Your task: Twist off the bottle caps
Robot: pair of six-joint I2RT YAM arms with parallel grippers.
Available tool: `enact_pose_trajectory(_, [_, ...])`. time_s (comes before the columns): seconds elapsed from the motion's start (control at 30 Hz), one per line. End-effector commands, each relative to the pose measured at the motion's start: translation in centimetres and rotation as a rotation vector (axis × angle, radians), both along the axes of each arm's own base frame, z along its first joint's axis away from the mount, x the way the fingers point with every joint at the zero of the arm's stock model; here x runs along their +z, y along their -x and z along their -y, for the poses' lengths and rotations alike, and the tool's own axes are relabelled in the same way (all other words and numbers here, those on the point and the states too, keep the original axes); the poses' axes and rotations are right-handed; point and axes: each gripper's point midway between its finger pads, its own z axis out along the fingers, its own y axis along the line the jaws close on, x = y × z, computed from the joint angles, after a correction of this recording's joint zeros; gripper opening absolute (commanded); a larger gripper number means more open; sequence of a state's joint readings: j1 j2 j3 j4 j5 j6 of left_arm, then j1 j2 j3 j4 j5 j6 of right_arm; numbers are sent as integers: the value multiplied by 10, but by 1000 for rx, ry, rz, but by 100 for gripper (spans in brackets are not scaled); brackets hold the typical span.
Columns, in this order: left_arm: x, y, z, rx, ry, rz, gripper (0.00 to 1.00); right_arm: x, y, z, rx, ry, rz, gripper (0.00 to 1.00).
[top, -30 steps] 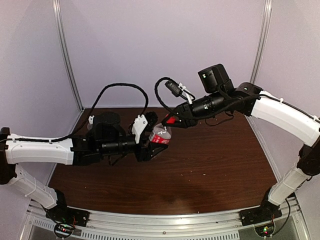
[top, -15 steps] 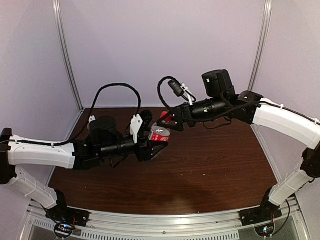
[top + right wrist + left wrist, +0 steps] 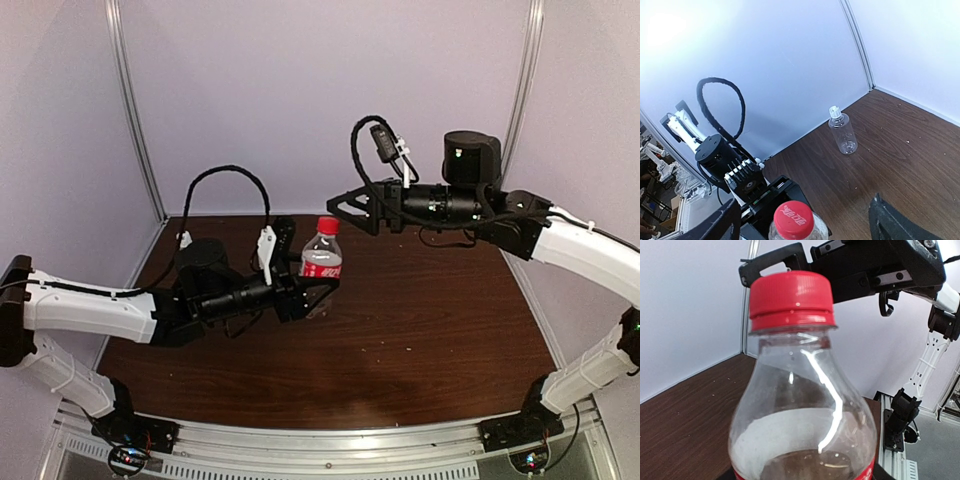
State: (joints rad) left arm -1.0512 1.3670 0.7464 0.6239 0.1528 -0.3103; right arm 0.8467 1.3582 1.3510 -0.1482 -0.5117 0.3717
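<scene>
Clear-plastic work: ignoring the plain bottle (image 3: 842,131) at the back left of the table (image 3: 430,330); clamping the labelled bottle (image 3: 322,265) low on its body in the left gripper (image 3: 305,290), upright over mid-table; judging it light, thin-walled, slick; hovering the right gripper (image 3: 345,212), jaws spread, close above the ridged red cap (image 3: 327,224), likely the surest place for pinching.

1. I am seeing the red cap (image 3: 791,299), just ahead of the right gripper (image 3: 350,214), as slightly glossy plastic.
2. The labelled bottle (image 3: 800,405) under it is reading as clear, smooth plastic, throwing bright glints.
3. That gripper's fingers (image 3: 890,220) are looking matt black.
4. The table (image 3: 900,150) beneath them is showing dark wood grain with a dull sheen.
5. Beyond the fingers, the plain bottle (image 3: 842,134) is looking like clear plastic, and its white cap (image 3: 834,111) like opaque plastic.
</scene>
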Motion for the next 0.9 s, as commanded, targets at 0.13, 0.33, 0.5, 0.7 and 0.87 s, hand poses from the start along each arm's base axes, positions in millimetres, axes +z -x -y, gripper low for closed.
enact_pose_trajectory(0.13, [18,4,7,-38,87,12,36,-3,0,-10,6,-15,8,72])
enact_pose_trajectory(0.33, [18,4,5,-29,83,16,36,-12,6,-19,43,-1,-6,66])
enact_pose_trajectory(0.5, [17,4,4,-28,78,20,36,-19,8,-24,57,10,-21,63])
enact_pose_trajectory(0.7, [16,4,3,-25,75,21,36,-24,11,-30,83,18,-35,52])
enact_pose_trajectory(0.87, [17,4,2,-23,77,23,36,-28,12,-32,90,25,-42,45])
